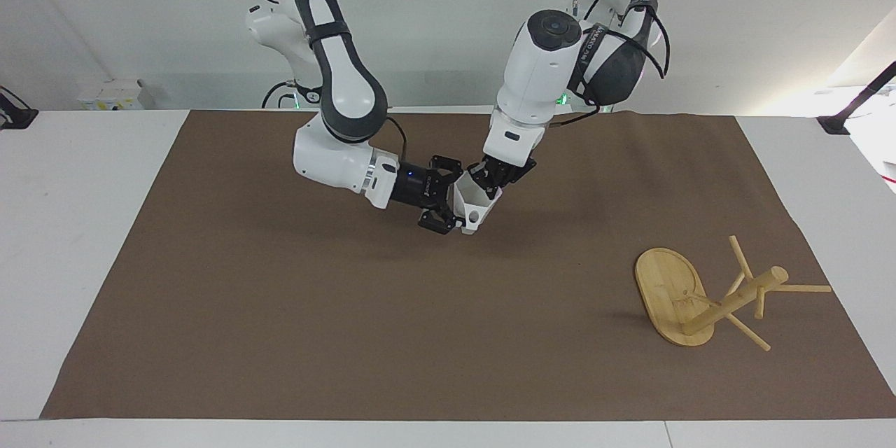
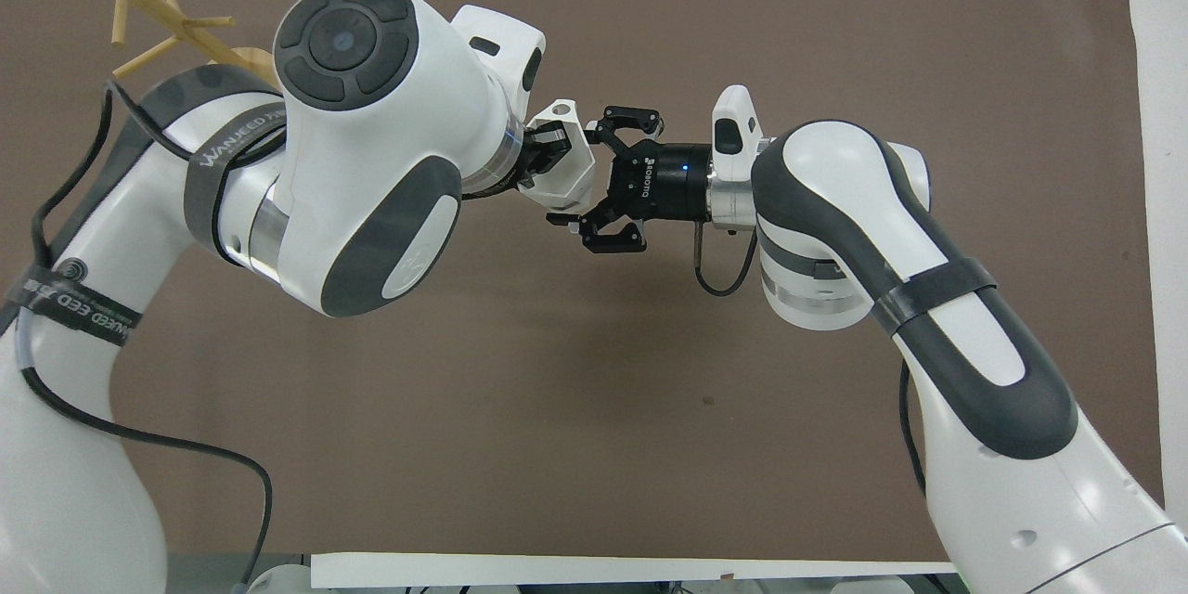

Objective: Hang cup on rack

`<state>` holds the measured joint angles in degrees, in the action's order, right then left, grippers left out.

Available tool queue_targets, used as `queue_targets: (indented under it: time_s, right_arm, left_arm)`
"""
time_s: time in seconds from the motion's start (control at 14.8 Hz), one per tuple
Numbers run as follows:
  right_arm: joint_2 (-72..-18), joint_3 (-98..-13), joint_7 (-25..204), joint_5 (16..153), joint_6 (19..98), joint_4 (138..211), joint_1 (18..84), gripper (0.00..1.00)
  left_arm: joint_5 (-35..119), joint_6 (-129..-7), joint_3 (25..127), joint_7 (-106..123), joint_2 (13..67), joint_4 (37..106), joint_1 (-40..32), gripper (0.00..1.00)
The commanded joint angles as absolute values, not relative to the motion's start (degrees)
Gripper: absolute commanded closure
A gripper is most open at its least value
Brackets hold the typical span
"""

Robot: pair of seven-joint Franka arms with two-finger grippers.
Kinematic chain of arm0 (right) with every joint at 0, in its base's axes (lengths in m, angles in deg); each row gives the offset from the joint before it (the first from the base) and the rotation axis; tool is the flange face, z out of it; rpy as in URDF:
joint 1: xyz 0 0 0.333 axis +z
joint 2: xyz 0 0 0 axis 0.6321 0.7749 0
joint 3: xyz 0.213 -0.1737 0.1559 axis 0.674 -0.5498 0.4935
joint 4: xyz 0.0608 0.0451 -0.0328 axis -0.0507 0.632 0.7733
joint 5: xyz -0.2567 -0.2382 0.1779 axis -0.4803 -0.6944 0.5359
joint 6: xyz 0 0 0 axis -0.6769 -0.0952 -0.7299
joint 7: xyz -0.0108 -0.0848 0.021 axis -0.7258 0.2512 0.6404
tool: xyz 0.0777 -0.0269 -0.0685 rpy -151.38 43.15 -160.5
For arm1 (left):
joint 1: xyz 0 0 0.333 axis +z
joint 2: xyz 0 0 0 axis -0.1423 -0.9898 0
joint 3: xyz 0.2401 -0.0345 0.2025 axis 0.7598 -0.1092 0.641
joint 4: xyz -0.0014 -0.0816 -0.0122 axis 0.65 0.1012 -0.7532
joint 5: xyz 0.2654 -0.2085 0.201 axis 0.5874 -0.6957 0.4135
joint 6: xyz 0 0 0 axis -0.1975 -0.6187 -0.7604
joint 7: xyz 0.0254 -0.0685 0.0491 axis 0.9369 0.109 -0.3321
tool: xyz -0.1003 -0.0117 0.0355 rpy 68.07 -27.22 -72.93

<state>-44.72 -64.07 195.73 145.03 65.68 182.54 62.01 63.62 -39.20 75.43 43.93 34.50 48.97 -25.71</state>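
Above the mat's upper middle, left gripper (image 1: 490,180) pinches the cup (image 1: 473,204); right gripper (image 1: 448,204) spread wide beside it

There is one white faceted cup (image 1: 473,204), with a single side handle pierced by one hole. One bamboo mug rack (image 1: 707,295) lies tipped on its side, with one oval base and one post. Two robot arms reach over one brown mat (image 1: 350,322), each ending in one gripper.
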Motion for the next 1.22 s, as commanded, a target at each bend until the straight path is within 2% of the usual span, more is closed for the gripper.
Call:
queue_targets:
  time_s: [0.0,0.2,0.34,0.47,0.61,0.88,1.02,1.15]
  right_arm:
    - [-45.31,-64.08,195.68,144.19,60.18,182.98,56.63,0.01]
    - [-48.55,-64.35,194.37,128.16,57.09,182.9,48.55,0.01]
    - [-51.1,-64.43,186.85,113.14,56.91,181.58,44.93,0.01]
    - [-52.08,-64.35,178.5,103.08,56.74,180.79,41.51,0.01]
    - [-52.17,-64.43,174.78,99.98,56.82,180.26,38.69,0.01]
    - [-53.57,-64.61,164.1,79.1,53.23,177.37,35.08,0.01]
    - [-54.1,-64.52,153.71,68.11,49.63,172.55,35.07,0.01]
    - [-54.63,-64.43,145.46,61.32,44.28,167.19,35.16,0.01]
  left_arm:
    - [64.84,-39.84,75.82,42.91,34.85,48.07,-25.75,1.0]
    - [64.92,-40.54,75.99,43.08,35.45,48.07,-25.49,1.0]
    - [64.92,-41.42,75.99,43.18,37.47,49.11,-21.64,1.0]
    - [64.84,-48.76,75.82,43.0,39.4,53.31,-16.81,1.0]
    - [64.84,-60.43,75.82,42.73,42.56,61.64,-13.63,1.0]
    - [64.66,-86.96,75.73,42.56,48.62,82.11,-10.11,1.0]
    - [64.66,-103.83,75.73,42.64,48.21,90.83,-9.49,1.0]
    - [64.57,-111.88,75.64,42.91,45.93,93.41,-7.82,1.0]
